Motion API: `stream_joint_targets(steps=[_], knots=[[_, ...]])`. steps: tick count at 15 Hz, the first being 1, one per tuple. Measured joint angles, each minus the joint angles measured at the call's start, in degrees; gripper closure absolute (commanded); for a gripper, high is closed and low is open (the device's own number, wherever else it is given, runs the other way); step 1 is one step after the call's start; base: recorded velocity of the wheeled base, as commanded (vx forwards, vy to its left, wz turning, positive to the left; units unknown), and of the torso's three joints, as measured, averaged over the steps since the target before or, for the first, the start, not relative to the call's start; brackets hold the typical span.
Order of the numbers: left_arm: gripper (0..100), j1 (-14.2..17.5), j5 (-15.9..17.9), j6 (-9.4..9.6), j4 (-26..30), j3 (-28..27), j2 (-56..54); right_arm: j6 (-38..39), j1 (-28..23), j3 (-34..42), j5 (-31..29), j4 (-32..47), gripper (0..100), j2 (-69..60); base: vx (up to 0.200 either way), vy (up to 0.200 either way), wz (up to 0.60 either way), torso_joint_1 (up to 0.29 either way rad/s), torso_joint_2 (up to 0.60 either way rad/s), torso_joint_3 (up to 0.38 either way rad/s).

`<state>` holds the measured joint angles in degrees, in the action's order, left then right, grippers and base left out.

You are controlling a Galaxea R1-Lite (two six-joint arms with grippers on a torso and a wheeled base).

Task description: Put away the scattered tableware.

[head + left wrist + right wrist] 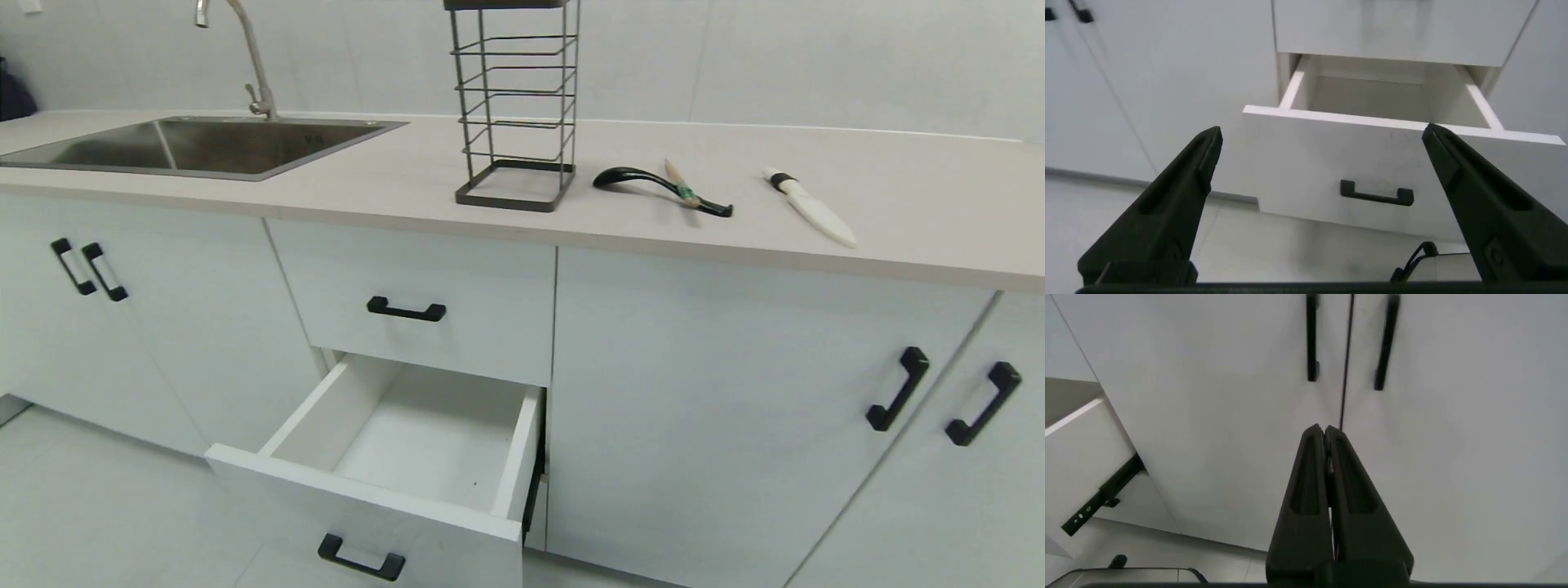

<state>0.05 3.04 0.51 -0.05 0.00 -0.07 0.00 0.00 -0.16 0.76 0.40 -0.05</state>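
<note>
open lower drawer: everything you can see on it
The lower drawer is white and smooth, looking like painted board. It stands pulled well out, under the shut upper drawer. Its inside shows white floor and walls with a dark speck. A black bar handle sits centred on the front panel; a black slide rail runs along its side. Nothing touches it.

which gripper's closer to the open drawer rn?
Left. The left gripper, open, faces the front of the open drawer. The right gripper, shut, points at the cabinet doors, with the drawer off to one side.
</note>
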Motion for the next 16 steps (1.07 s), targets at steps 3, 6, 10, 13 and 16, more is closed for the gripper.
stream_joint_targets(steps=[3, 6, 10, 13, 16], knots=[[0, 0.00, 0.02, -0.11, -0.05, 0.00, 0.00, 0.00, 0.02, 0.00, 0.02, 0.00, 100, 0.00, 0.000, 0.000, 0.00, 0.000, 0.00, 0.000], [0, -0.05, 0.00, -0.27, 0.02, 0.00, 0.00, 0.07, -0.02, 0.00, 0.00, -0.07, 100, 0.00, 0.000, 0.000, 0.00, 0.000, 0.00, 0.000], [0, -0.05, -0.15, -0.22, 0.12, 0.00, 0.00, -0.10, 0.00, 0.05, 0.02, -0.07, 100, 0.00, 0.000, 0.000, 0.00, 0.024, -0.04, -0.008], [0, -0.05, -0.06, -0.16, 0.05, 0.00, 0.00, -0.07, -0.02, -0.02, 0.00, -0.09, 100, 0.00, 0.067, 0.067, 0.00, 0.206, -0.07, -0.076], [0, -0.02, -0.09, -0.05, 0.02, 0.00, 0.00, 0.07, 0.00, -0.02, -0.02, -0.11, 100, 0.00, 0.067, 0.067, 0.00, 0.214, -0.26, -0.188]])
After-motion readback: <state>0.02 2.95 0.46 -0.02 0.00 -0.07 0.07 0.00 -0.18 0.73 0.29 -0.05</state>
